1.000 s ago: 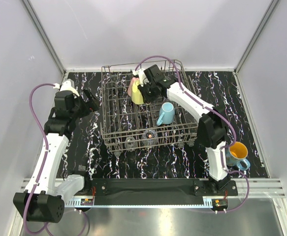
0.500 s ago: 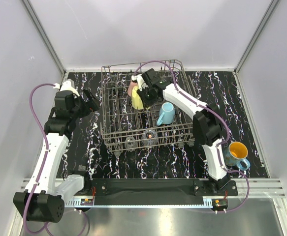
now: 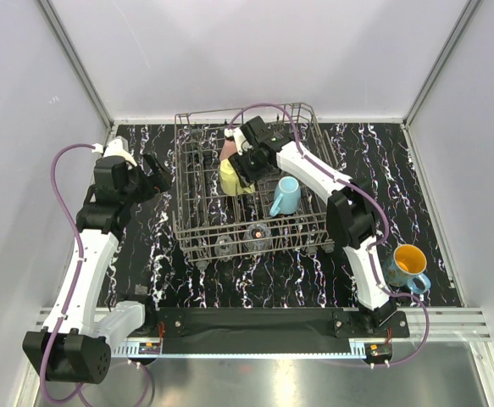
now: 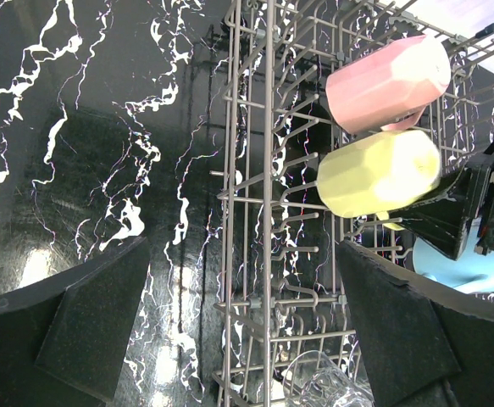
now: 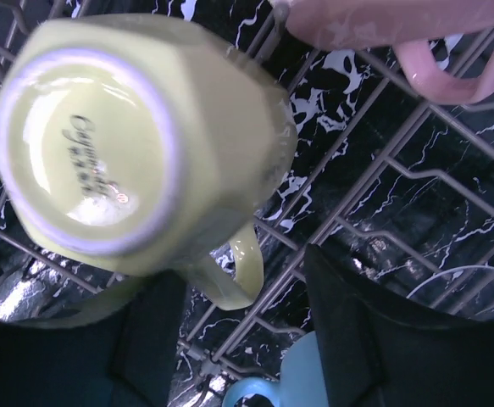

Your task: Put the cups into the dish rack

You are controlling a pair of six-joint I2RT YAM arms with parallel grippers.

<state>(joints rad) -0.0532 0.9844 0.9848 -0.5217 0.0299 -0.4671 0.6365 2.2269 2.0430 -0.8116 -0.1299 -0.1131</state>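
Observation:
The dish rack (image 3: 181,174) stands at the table's back middle. A yellow mug (image 3: 228,176) lies base-up on its tines, with a pink mug (image 3: 226,151) right behind it. A light blue mug (image 3: 286,195) and clear glasses (image 3: 258,235) are further forward in the rack. My right gripper (image 3: 243,167) hangs over the yellow mug (image 5: 136,136), open. The mug's handle (image 5: 242,273) sits between the spread fingers (image 5: 374,331), a gap on its right side. A teal mug with an orange inside (image 3: 408,264) stands on the table by the right arm. My left gripper (image 3: 158,174) hovers open and empty beside the rack's left wall (image 4: 268,170).
The black marbled table (image 3: 255,284) lies between white walls. Rack tines and wires surround the mugs. In the left wrist view a clear glass (image 4: 331,386) lies low in the rack, near the yellow mug (image 4: 378,172) and pink mug (image 4: 388,80).
My right gripper carried the yellow mug a little left and down onto the tines, then its jaws spread off the handle. The left arm has not moved.

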